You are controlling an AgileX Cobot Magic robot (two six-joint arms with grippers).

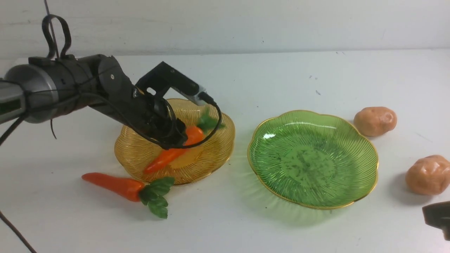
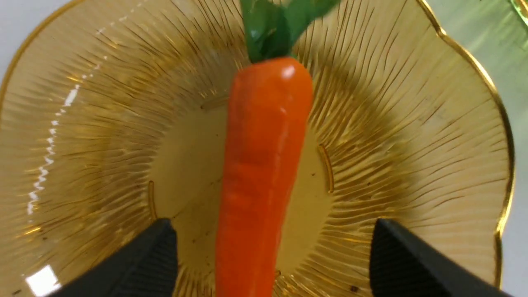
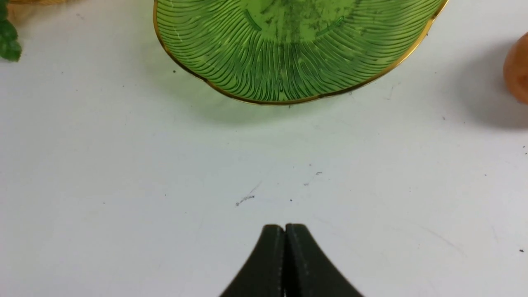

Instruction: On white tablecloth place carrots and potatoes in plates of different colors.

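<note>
One carrot [image 1: 168, 156] lies in the amber plate [image 1: 218, 147], its leaves toward the far rim. My left gripper [image 1: 174, 137] hovers over it, open; in the left wrist view the carrot [image 2: 264, 156] lies between the two fingertips [image 2: 163, 243], and neither touches it. The second carrot [image 1: 116, 184] lies on the white tablecloth [image 1: 218, 218] in front of that plate. The green plate [image 1: 313, 158] is empty. Two potatoes [image 1: 375, 121] [image 1: 427, 174] sit on the cloth right of it. My right gripper [image 3: 284, 226] is shut and empty, low at the near right [image 1: 437, 216].
The right wrist view shows the green plate's near rim [image 3: 288, 99], one potato's edge [image 3: 517, 68] and a carrot leaf [image 3: 6, 39]. A wall stands behind the table. Cables hang from the left arm.
</note>
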